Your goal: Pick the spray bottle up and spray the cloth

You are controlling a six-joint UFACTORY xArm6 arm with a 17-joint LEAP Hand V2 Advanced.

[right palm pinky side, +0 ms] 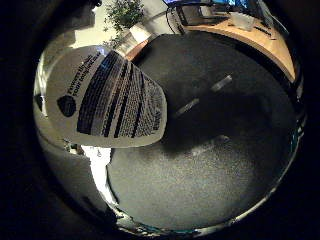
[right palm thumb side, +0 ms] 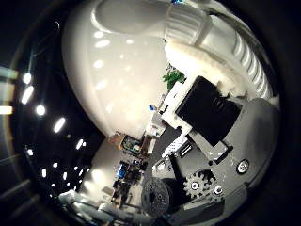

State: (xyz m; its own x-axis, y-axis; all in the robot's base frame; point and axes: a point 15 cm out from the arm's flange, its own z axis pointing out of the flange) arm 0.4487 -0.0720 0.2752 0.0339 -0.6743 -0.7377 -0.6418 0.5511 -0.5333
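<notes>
The spray bottle (right palm thumb side: 122, 70) is filling the thumb-side view, its white body pressing right up against the palm, and the hand (right palm thumb side: 211, 113) is curling around it, one padded finger (right palm thumb side: 202, 66) wrapping onto the ribbed neck. In the little-finger-side view, the labelled lower body of the bottle is hanging above a dark tabletop (right palm pinky side: 200, 175), apparently lifted. No cloth is showing in either view, so the risk is spraying blind or off target. The smooth plastic could also twist or slip if the grip loosens during the trigger squeeze. The tabletop below is offering open room; a wooden desk (right palm pinky side: 260, 40) and a potted plant (right palm pinky side: 125, 12) are sitting well beyond its far edge.
</notes>
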